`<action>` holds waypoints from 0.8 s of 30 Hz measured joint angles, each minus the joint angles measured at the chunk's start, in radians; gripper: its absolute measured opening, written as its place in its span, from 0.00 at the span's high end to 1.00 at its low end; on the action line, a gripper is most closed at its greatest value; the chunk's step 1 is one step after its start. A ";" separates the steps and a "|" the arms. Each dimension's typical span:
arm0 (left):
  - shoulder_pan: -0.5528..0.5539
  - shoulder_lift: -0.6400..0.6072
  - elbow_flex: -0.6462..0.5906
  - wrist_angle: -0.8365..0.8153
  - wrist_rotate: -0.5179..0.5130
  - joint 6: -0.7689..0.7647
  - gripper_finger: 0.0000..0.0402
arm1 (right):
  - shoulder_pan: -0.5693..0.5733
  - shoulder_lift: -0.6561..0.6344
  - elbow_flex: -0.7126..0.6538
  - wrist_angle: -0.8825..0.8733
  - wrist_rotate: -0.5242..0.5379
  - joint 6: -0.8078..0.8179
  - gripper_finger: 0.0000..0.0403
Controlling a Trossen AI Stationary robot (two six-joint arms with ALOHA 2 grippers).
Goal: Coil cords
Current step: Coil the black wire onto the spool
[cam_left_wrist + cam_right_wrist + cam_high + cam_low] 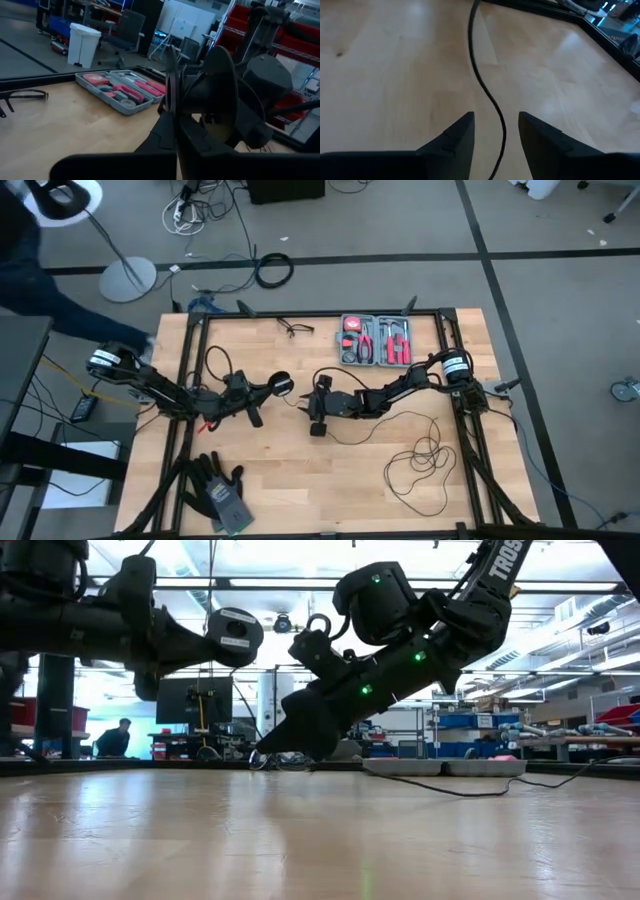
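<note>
- Near the middle of the wooden bench (300, 470), 2 dark robot arms meet, the left one reaching in from the left edge and the right one from the right edge.
- The left tool (283, 384) has its fingers pressed together on a small round black puck (236, 635) with a pale centre, held up off the bench.
- From the low view the puck hangs in the air, clear of the wood, facing the right arm.
- The right tool (496, 129) sits just beside the left one, pointing down at the bench with its 2 fingers (455, 135) apart.
- A very thin black cable (487, 95) runs along the wood and passes between those parted fingers; whether they touch it cannot be told.
- The rest of the cable (420, 460) lies in loose, untidy loops toward the right front part of the bench.
- A grey tool case (376, 340) with red-handled tools lies open at the back edge, right of centre.
- A small black glasses-like wire item (295, 329) lies at the back edge, left of the case.
- Dark gloves (218, 485) lie near the front left corner.
- On the floor beyond the back edge sits a thicker black cable wound in a ring (272, 270).
</note>
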 joint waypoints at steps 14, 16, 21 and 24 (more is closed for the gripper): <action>0.000 0.000 0.000 0.005 -0.003 0.000 1.00 | 0.000 0.000 0.000 0.024 -0.019 0.027 0.84; 0.000 0.000 0.000 0.003 -0.003 0.000 1.00 | 0.000 0.000 0.000 0.023 -0.046 0.029 0.90; 0.000 0.000 0.000 0.000 -0.003 0.000 1.00 | 0.000 0.000 0.007 0.014 -0.096 0.091 0.98; 0.000 0.000 0.000 -0.016 -0.004 0.000 1.00 | 0.008 0.001 0.043 -0.018 -0.108 0.106 0.99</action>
